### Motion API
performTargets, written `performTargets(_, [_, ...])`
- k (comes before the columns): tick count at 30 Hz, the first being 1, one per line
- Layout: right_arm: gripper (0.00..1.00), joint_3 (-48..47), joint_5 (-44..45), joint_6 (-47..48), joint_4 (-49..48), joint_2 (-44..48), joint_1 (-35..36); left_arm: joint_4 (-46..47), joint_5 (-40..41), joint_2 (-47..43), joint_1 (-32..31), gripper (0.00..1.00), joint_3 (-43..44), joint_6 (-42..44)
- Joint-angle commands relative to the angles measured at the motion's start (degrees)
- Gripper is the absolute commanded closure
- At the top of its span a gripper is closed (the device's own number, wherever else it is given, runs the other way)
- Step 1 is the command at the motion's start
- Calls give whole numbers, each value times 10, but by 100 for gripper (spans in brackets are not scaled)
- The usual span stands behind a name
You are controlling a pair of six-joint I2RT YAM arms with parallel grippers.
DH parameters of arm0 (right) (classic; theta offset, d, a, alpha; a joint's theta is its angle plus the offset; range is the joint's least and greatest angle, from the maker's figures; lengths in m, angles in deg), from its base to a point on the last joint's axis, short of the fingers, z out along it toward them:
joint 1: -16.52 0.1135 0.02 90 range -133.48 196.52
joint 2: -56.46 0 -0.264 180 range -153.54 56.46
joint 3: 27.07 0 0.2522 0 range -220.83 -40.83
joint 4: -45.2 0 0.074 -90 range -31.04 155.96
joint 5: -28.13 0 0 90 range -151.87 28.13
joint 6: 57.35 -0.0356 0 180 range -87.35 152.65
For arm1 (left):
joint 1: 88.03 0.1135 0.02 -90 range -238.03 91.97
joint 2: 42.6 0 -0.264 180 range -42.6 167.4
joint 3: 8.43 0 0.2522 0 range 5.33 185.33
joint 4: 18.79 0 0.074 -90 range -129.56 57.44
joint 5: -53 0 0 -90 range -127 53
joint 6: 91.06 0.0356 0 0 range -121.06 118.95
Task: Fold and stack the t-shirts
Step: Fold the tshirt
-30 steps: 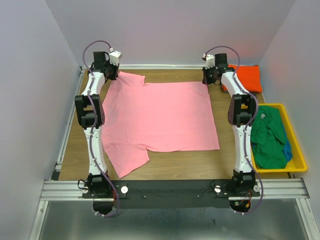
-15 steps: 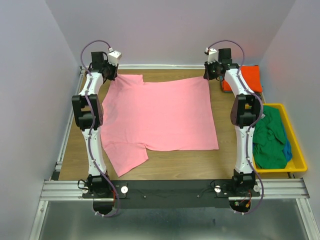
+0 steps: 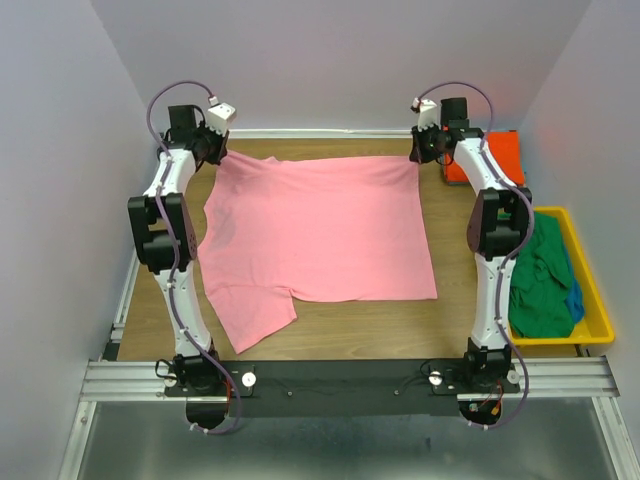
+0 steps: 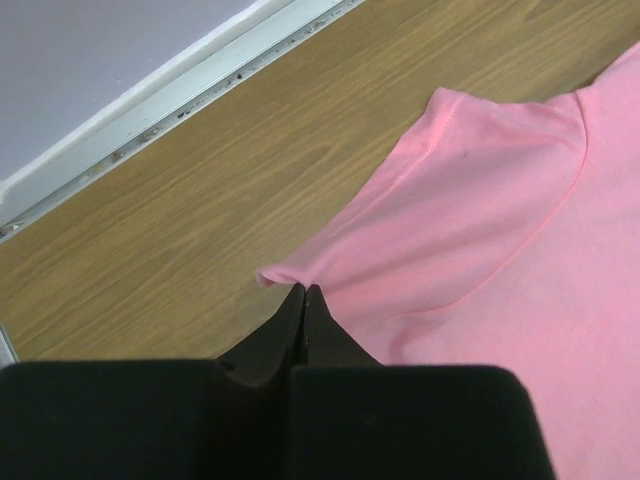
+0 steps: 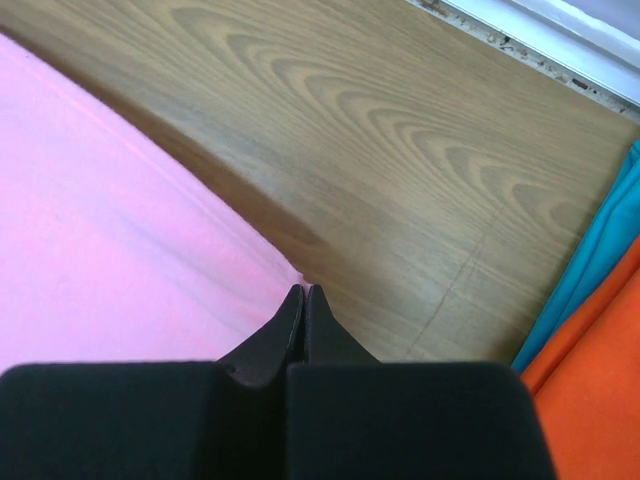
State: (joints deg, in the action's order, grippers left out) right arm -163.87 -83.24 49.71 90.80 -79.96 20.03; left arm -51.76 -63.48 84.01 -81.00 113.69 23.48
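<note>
Gripping far corners of pink t-shirt (image 3: 320, 225), left pincer (image 4: 305, 290) at sleeve; right pincer (image 5: 303, 290) at hem

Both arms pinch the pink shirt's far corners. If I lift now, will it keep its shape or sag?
Probably sag: the pink shirt is thin cloth, wrinkled near the left jaws. It looks light, so both pinches should hold, though the right jaws catch only the very edge and may slip. The near sleeve will likely drag.
</note>
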Motion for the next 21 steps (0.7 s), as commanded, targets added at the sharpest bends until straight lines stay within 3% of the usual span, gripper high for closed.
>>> performTargets(1, [99, 31, -22, 14, 6, 44, -4, 17, -19, -39, 8, 100, -34, 30])
performTargets(21, [99, 191, -43, 40, 6, 139, -10, 47, -16, -179, 22, 100, -247, 90])
